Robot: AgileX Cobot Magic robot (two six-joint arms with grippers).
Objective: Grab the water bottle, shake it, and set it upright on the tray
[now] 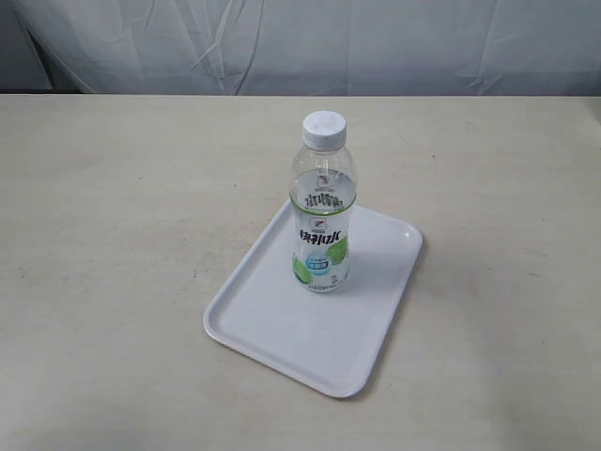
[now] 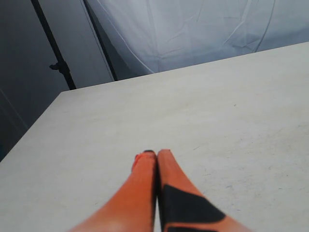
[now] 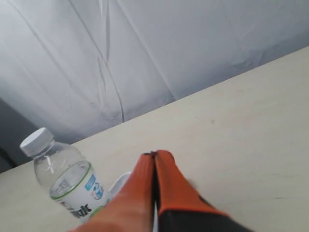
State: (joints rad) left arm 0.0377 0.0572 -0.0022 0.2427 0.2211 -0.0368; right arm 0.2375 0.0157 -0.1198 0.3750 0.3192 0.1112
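Observation:
The water bottle (image 1: 324,209) stands upright on the white tray (image 1: 272,329), near the tray's far end, its white cap on and its label facing the exterior camera. Neither gripper shows in the exterior view. In the left wrist view my left gripper (image 2: 156,153) is shut, its orange fingers pressed together over bare table. My right gripper (image 3: 155,154) is shut too and holds nothing. The bottle (image 3: 67,180) stands apart from it to one side in the right wrist view, with a corner of the tray (image 3: 118,182) showing beside the fingers.
The beige table (image 1: 113,207) stretches wide around the tray on all sides. A white cloth backdrop (image 1: 310,42) hangs behind the table's far edge. A dark stand (image 2: 55,53) rises beyond the table's corner in the left wrist view.

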